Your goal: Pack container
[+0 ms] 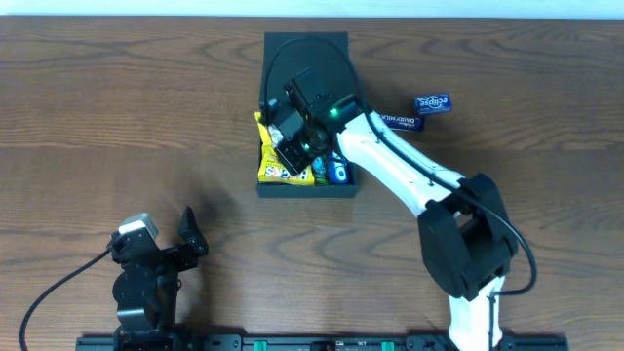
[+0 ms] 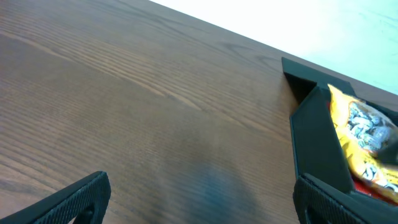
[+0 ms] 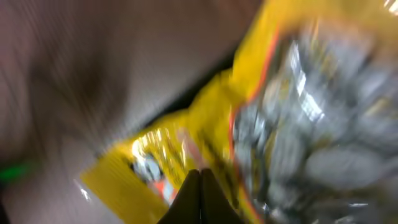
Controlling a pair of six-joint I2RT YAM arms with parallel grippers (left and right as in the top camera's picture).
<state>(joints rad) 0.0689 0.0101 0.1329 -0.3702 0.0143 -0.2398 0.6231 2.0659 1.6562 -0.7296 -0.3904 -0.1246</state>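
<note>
The dark green container [image 1: 307,191] stands open at the table's middle back, its flap lid [image 1: 307,54] lying flat behind it. A yellow snack packet [image 1: 268,168] and blue packets [image 1: 336,171] lie inside. My right gripper [image 1: 289,136] is inside the container; in the right wrist view its fingers [image 3: 200,186] are shut tip to tip, right over the yellow packet [image 3: 155,162], with nothing visible between them. That view is blurred. My left gripper [image 1: 190,239] is open and empty near the front left; its wrist view [image 2: 199,199] shows the container wall [image 2: 317,137] and the yellow packet [image 2: 364,140].
Two dark blue snack packets lie on the wooden table right of the container, one close to it [image 1: 400,121] and one farther right [image 1: 434,101]. The right arm reaches across from the front right.
</note>
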